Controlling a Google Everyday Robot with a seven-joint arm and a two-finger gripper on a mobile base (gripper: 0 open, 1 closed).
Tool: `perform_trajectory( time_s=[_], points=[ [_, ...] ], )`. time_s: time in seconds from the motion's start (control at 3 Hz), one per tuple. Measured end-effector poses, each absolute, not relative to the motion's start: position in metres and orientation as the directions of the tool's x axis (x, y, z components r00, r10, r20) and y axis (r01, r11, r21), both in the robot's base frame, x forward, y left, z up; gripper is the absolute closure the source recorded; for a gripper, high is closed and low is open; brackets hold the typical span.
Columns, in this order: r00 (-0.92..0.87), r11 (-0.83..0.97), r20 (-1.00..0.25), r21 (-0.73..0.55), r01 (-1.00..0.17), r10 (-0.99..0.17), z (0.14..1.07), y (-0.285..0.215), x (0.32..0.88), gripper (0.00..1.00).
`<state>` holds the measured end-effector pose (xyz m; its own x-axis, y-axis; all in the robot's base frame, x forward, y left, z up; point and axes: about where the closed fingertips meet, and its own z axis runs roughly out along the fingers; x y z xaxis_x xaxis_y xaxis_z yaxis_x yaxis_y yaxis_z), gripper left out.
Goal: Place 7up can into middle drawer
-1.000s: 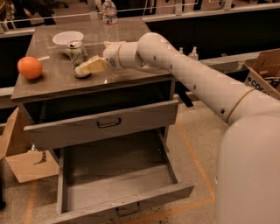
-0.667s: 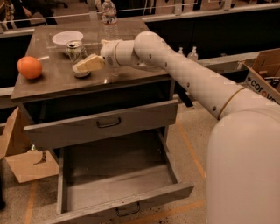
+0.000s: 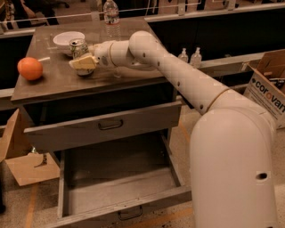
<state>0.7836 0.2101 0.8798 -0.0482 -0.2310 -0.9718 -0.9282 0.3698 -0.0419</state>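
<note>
— Where is the 7up can (image 3: 79, 45)?
— Upright near the tabletop's (image 3: 58, 84) front edge, left of its middle, just beside a white bowl (image 3: 67, 38).
— And the tool (image 3: 83, 62)?
— Right at the can's front. Whether it grips, I cannot tell. The middle drawer (image 3: 120, 187) stands open.

The hand (image 3: 83, 63), pale cream and matt, is right at the 7up can (image 3: 78, 45) on the table (image 3: 133, 78). The can's top is bright bare metal and catches the light. The tabletop looks dark and smooth with a dull sheen. Behind the hand, the arm (image 3: 187, 84) is a smooth off-white shell with a satin finish. Down below, the middle drawer (image 3: 120, 187) is flat grey and matt, a little scuffed inside. The bowl (image 3: 67, 38) is glossy white and the orange (image 3: 30, 68) has a soft shine. The water bottle (image 3: 111, 13) is clear plastic. At the right stands a box (image 3: 269, 84) of plain brown cardboard.
</note>
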Motion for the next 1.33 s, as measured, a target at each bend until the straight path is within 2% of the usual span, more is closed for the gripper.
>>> perform_trajectory(
  time_s=[0.33, 0.67, 1.0, 1.33],
  points=[
    [-0.054, 0.357, -0.972, -0.032, -0.933, -0.228, 0.878, 0.213, 0.782, 0.61],
    [-0.044, 0.385, -0.974, -0.047, -0.922, -0.223, 0.89, 0.195, 0.772, 0.85],
    [-0.055, 0.444, -0.968, -0.062, -0.894, -0.245, 0.9, 0.163, 0.753, 1.0],
    [-0.093, 0.481, -0.954, -0.058, -0.875, -0.284, 0.896, 0.136, 0.722, 1.0]
  ],
)
